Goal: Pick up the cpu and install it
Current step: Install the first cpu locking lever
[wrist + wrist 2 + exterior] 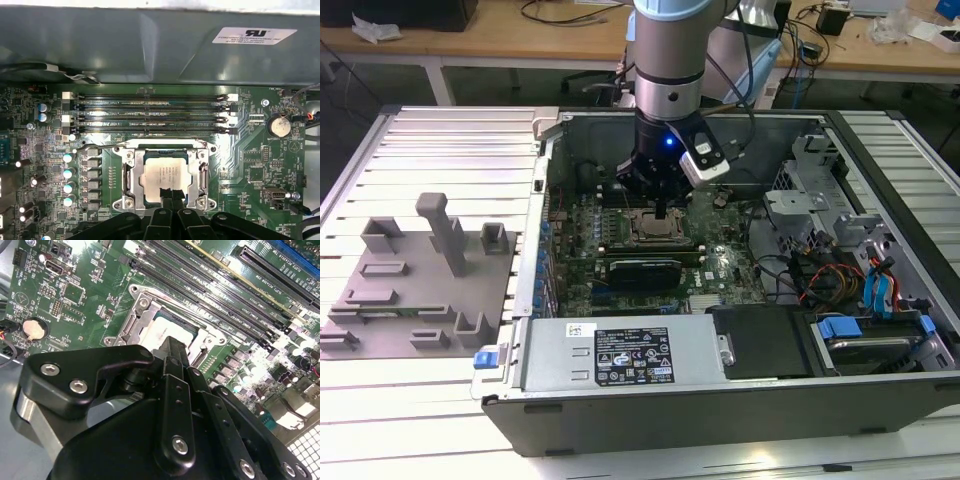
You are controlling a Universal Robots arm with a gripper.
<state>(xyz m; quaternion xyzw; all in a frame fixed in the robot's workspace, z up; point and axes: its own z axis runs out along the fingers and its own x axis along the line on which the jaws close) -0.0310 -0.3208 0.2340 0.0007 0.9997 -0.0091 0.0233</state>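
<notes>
The arm stands inside the open case (510, 400), with the gripper (663, 212) directly above the socket (655, 230) on the motherboard (720, 265).

The cpu (165, 172) lies flat in the socket frame (131, 175), silver top up, beside the memory slots (150, 115).

In both wrist views the fingertips (171, 192) are drawn together with no gap and sit over one edge of the cpu (160, 332). Whether they touch it cannot be determined.

A grey fixture (420, 290) lies outside the case, at the exterior view's left.
</notes>
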